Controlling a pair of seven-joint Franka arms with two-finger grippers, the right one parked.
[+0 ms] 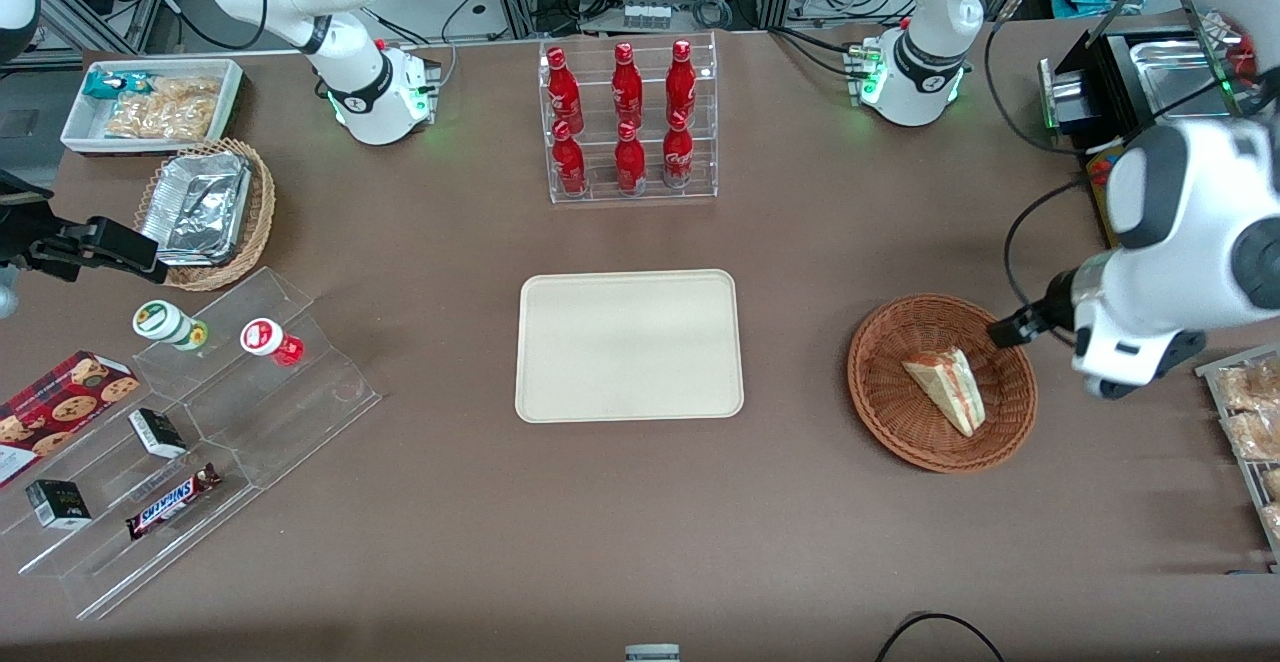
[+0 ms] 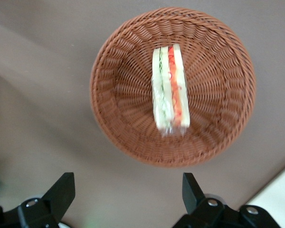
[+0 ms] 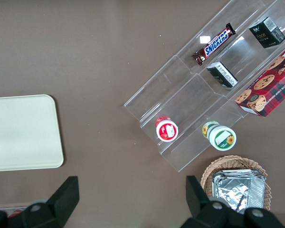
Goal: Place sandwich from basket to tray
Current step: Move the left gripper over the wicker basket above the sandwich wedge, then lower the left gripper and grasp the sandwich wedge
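Nearest the front camera among the task's things: sandwich (image 1: 946,388), lying on its side in the basket (image 1: 890,412), filling edge up (image 2: 170,90), handy for a pinch across the bread faces. Not yet lifted. Above the basket's rim at the working arm's end, gripper (image 1: 1010,330), fingers (image 2: 61,192) spread wide with nothing between, apparently lined up for descent. Toward the table's middle, well apart from the basket, tray (image 1: 628,346), bare and ready to receive.
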